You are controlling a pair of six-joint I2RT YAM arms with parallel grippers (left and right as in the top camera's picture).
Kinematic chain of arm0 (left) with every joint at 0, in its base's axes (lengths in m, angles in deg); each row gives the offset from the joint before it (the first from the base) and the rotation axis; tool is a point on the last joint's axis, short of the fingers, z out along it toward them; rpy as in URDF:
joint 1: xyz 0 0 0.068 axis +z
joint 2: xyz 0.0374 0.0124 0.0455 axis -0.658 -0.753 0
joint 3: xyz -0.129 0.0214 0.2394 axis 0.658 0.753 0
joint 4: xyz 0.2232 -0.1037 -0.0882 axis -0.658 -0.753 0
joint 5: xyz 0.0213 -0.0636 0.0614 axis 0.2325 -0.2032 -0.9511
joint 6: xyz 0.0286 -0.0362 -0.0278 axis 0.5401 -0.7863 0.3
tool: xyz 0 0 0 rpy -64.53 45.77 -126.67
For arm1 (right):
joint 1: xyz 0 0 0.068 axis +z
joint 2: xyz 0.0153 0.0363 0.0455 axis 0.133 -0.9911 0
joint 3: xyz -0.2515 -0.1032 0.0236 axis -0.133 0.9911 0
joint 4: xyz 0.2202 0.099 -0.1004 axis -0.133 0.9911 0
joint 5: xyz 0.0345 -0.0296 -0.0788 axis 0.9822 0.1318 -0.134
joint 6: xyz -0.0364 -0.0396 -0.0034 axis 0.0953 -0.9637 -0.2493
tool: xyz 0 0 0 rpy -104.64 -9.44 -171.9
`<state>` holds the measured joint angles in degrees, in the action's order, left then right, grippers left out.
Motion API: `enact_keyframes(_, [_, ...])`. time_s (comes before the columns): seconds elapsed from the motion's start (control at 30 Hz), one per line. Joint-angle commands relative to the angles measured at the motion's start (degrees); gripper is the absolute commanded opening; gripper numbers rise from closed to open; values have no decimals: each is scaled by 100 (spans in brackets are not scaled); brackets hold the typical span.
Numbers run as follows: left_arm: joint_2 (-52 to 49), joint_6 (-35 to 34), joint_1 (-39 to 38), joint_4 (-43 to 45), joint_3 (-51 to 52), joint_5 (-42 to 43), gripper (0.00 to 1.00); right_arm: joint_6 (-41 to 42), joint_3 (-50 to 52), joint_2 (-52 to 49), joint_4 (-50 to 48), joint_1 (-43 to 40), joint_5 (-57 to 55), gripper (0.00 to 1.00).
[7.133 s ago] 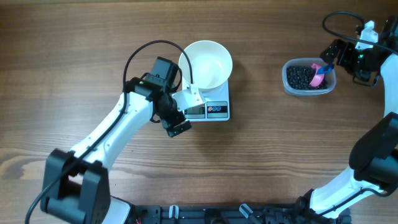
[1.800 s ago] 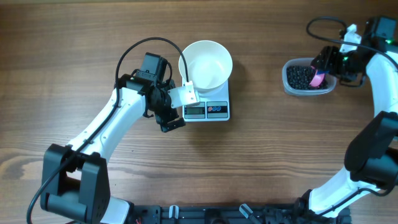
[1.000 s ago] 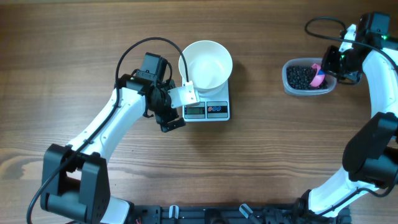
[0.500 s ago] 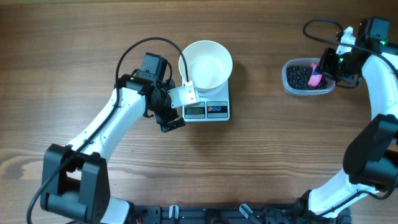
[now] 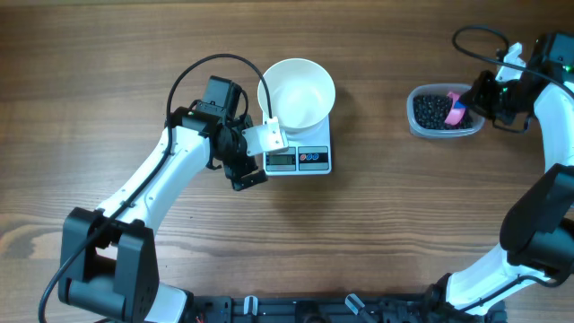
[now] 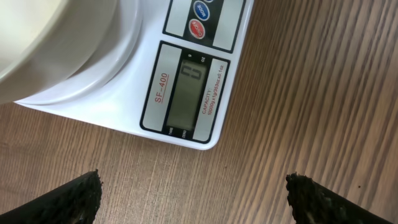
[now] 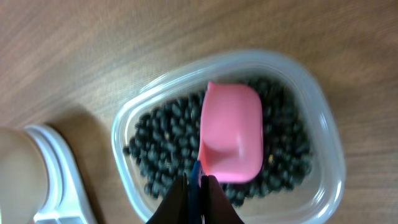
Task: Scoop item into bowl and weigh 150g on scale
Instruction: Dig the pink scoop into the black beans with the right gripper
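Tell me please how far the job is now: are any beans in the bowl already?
Done: the bowl stands on the scale, which reads zero. In hand: the right gripper is shut on the pink scoop, in the tub of beans. Left: the bowl is empty, so all scooping and weighing.

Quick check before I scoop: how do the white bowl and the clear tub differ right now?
The bowl is round and opaque white; the tub is clear and rounded-rectangular. The bowl sits on the scale; the tub sits straight on the table. The bowl is empty; the tub holds the black pellets and the pink scoop. Both are upright and open-topped.
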<state>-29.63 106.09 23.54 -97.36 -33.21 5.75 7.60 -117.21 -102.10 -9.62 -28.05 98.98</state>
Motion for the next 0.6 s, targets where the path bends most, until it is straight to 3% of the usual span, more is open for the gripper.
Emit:
enact_keyframes(0.0, [-70, 92, 24, -4, 28, 111, 100, 20, 42, -24, 446, 205, 350, 4])
enact_keyframes(0.17, [-70, 92, 26, -7, 28, 111, 100, 35, 42, -24, 468, 551, 348, 4])
enact_keyframes(0.43, [-70, 92, 24, -4, 28, 111, 100, 494, 42, -35, -323, 577, -188, 4])
enact_keyframes(0.57, [-70, 92, 26, -4, 28, 111, 100, 420, 42, -175, 203, 579, 52, 4])
